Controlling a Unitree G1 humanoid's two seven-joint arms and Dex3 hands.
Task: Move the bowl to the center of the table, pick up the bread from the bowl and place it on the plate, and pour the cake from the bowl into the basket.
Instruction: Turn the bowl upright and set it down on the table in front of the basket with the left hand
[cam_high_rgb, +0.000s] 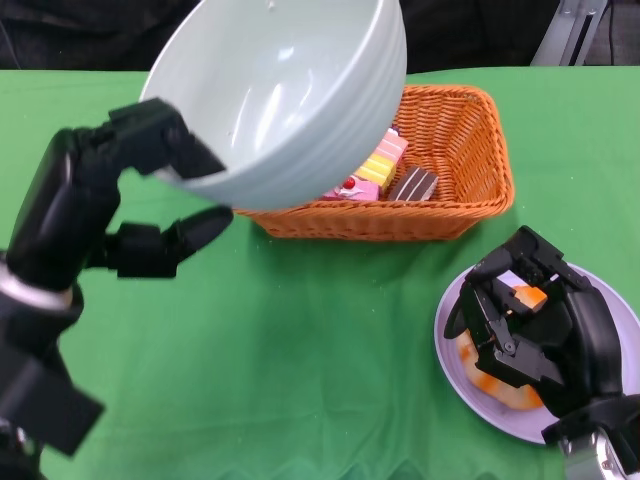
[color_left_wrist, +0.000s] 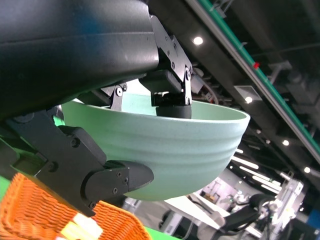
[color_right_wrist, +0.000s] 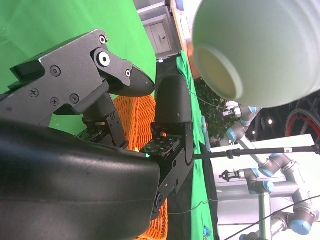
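Left hand (cam_high_rgb: 120, 200): I see it gripping the bowl (cam_high_rgb: 285, 95) by the rim, fingers clamped over the near edge; in the left wrist view one finger lies inside the rim and another presses the ribbed outer wall.
Bowl: I have it lifted off the table and tipped steeply, mouth turned toward my head camera, its far side hanging over the basket's (cam_high_rgb: 460, 190) left end. The inside looks empty from here.
Cake: I count three pieces in the basket, a pink one (cam_high_rgb: 352, 188) with a red spot, a pink-and-yellow layered one (cam_high_rgb: 383, 158) and a dark striped one (cam_high_rgb: 413, 184), all lying close together just beside the bowl's lower edge.
Basket: orange wicker, sitting on the green cloth (cam_high_rgb: 300, 340) at the far middle of the table; the bowl hides its left part.
Right hand (cam_high_rgb: 530, 320): it sits over the plate (cam_high_rgb: 620, 320), fingers empty, held well above an orange-and-pale piece.
Bread (cam_high_rgb: 490, 385): pale with an orange edge, lying on the plate under my right hand and mostly hidden by it.
Plate: pale lilac, at the near right, well apart from the basket.
Right wrist view: I see the bowl's underside and foot ring above the wicker.
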